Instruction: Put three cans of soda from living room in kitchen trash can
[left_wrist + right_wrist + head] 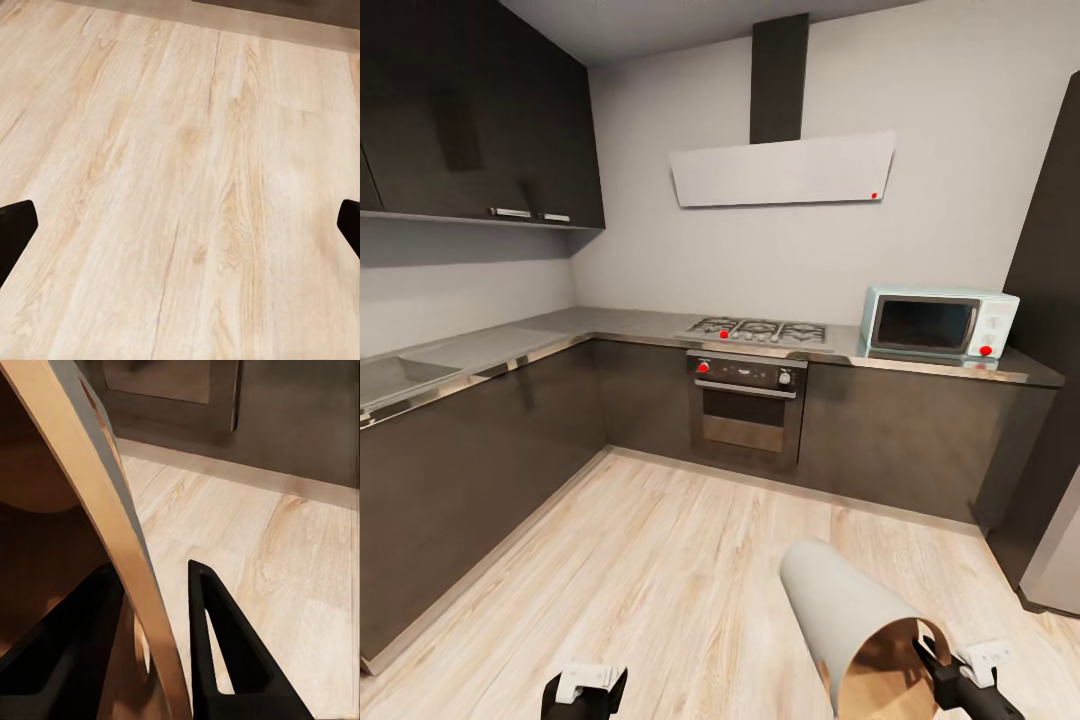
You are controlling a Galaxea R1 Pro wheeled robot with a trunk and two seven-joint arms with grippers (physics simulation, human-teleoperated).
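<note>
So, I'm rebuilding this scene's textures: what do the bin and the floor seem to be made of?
The tash can looks matte pale grey outside, maybe plastic or painted metal, with a brown wood-toned lining at its rim. The floor looks like light wood planks, with visible grain and seams.

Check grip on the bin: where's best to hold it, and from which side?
By the rim wall at the open mouth. The bin is tilted, mouth toward the robot, and the right gripper straddles that thin wall, one finger inside, one outside. The body looks too wide to span.
</note>
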